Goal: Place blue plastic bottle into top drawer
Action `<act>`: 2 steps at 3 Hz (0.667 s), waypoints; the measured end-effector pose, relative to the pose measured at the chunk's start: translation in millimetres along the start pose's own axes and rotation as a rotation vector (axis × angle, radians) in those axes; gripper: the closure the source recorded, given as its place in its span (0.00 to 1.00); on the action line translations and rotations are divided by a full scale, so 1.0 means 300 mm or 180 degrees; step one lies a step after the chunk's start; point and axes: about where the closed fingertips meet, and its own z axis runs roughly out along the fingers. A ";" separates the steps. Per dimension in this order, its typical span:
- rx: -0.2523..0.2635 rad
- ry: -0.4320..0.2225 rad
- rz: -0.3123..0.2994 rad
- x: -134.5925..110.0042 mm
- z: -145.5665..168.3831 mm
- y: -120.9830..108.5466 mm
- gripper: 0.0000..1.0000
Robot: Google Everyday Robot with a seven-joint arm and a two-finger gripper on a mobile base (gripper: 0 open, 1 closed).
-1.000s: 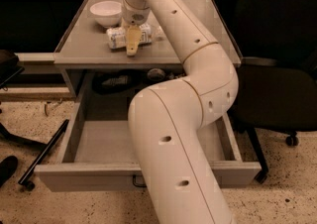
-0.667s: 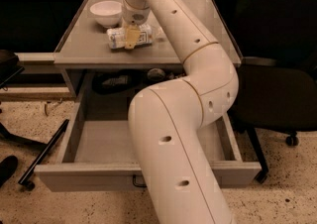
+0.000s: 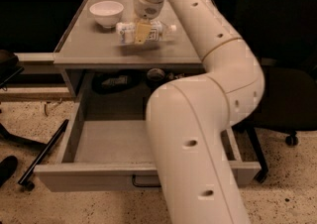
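Note:
The blue plastic bottle (image 3: pixel 157 31) lies on its side over the grey cabinet top (image 3: pixel 89 44), white cap pointing right. My gripper (image 3: pixel 140 32) comes down from above, shut around the bottle's middle, with one yellowish finger pad (image 3: pixel 142 31) across its label. The bottle looks held just above the surface, with a shadow under it. The top drawer (image 3: pixel 84 177) is pulled out wide open below, at the front. Its inside (image 3: pixel 111 141) holds nothing I can see, and its dark handle (image 3: pixel 141 184) is partly hidden by my arm. My arm covers the drawer's right half.
A white bowl (image 3: pixel 106 12) stands on the cabinet top, left of the bottle. Dark items (image 3: pixel 113 81) sit in the recess under the top. A black office chair (image 3: pixel 290 64) stands to the right. A black chair base (image 3: pixel 42 153) lies on the speckled floor at left.
The bottle and gripper have shifted slightly up and right over the cabinet top. The drawer has stayed open.

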 end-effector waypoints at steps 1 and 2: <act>0.0222 -0.0235 0.0002 0.030 -0.194 0.057 1.00; 0.0414 -0.0577 -0.0122 0.048 -0.383 0.188 1.00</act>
